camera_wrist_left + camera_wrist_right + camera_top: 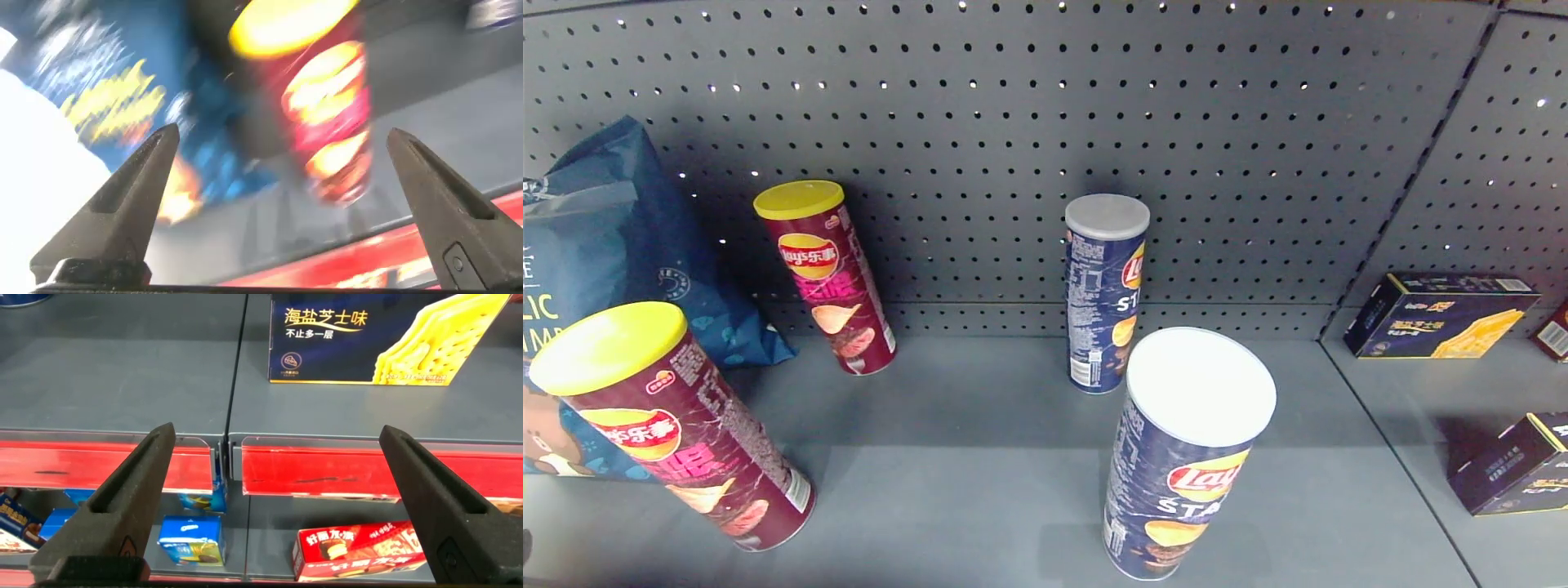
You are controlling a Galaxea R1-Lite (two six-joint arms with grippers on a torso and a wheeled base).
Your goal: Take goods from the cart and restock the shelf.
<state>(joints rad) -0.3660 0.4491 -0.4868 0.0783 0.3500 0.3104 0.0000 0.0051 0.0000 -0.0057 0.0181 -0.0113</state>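
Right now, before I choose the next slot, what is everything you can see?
Maroon chip cans: two, yellow lids, shelf left, one behind the other.
Navy chip cans: two, pale lids, shelf middle, one behind the other.
Snack bag: one, blue, far left.
Navy boxes: two, yellow print, right bay.
Blue packs: a few, under the red edge strip.
Red box: one, under that strip.
Left gripper: open, empty, facing a maroon can.
Right gripper: open, empty, before that strip.

A blue bag point(596, 237) and dark box point(1515, 469) cut off at head-view edges; red can point(327, 122) blurred.
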